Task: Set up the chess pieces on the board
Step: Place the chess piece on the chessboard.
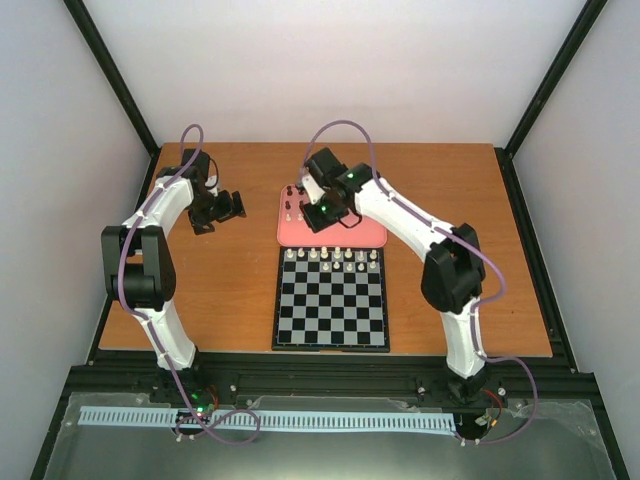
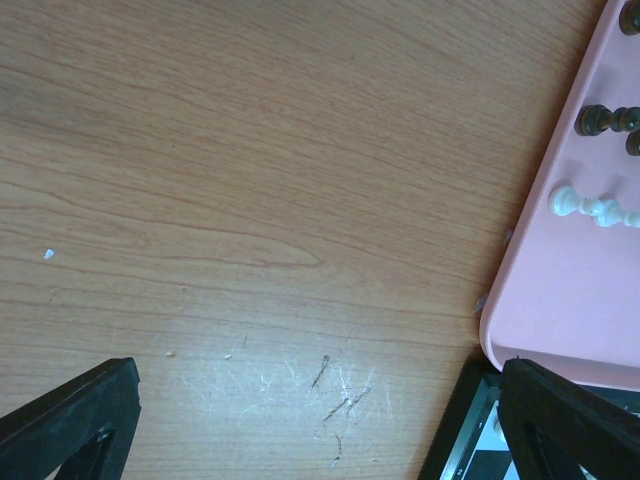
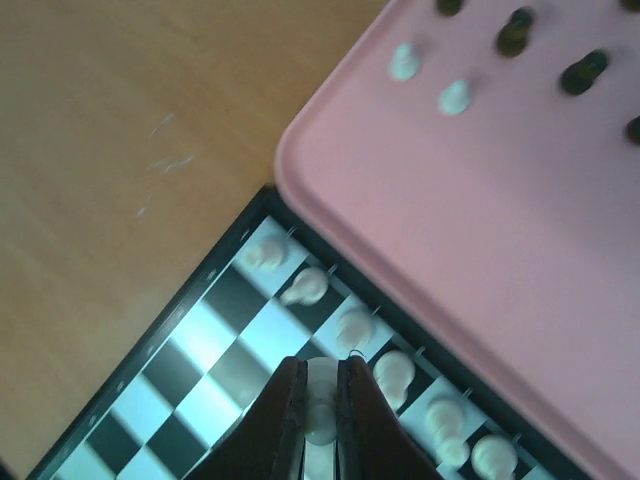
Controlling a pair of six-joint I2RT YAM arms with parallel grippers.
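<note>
With right pincer (image 3: 320, 370) nipped shut on one cream chess piece (image 3: 320, 405), upright between its fingers, hovered over the board's (image 3: 200, 335) far ranks, just short of the pink tray (image 3: 480, 250); held left pincer (image 2: 315, 400) wide, empty, farther off over the bench (image 2: 250, 150); judged right arm nearer

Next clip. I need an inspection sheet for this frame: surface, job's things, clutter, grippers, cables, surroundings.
Surface: wooden table, lightly scratched.
Job's things: board with cream pieces on its far rows only; spare pieces, cream and dark, on the pink tray.
Clutter: one pale speck on the wood.
Grippers: left gripper open over bare table; right gripper shut, held piece between its fingers, above the board.
Cables: purple cables looped along both arms.
Surroundings: white walls, black frame.
</note>
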